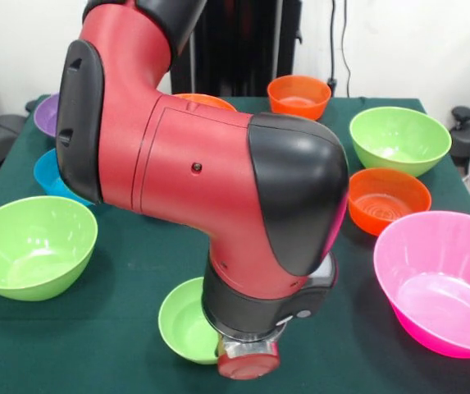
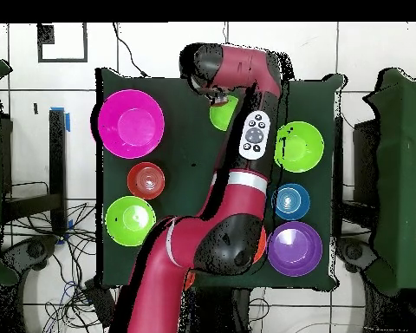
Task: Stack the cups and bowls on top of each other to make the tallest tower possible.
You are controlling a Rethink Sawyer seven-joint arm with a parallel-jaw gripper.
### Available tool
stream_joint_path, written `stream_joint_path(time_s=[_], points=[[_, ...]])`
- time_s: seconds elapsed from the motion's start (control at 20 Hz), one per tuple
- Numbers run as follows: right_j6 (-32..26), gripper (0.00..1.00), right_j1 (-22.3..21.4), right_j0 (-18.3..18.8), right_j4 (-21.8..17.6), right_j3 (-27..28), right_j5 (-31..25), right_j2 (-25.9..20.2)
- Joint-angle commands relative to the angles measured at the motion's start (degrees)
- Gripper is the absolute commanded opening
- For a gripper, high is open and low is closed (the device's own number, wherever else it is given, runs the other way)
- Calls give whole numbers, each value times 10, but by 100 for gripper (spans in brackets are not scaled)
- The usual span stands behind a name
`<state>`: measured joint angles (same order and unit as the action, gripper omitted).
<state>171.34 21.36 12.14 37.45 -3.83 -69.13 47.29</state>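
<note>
Front view: gripper [image 1: 248,361] state indiscernible, arm [image 1: 218,164] masking small lime bowl [image 1: 184,324]

Front camera: set above the worktop [image 1: 136,279], looking down across it, facing the robot, close enough that the arm [image 1: 210,164] fills the frame. Overhead camera: high, looking straight down, robot base at bottom. Both cover the worktop, its bowls and the arm.
</note>
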Motion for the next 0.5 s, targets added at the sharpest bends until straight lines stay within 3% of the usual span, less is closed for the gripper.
stream_joint_path(time_s=[0.05, 0.5], points=[[95, 0, 84, -8, 65, -30, -21, 32], [80, 0, 86, -24, 88, -58, -20, 53]])
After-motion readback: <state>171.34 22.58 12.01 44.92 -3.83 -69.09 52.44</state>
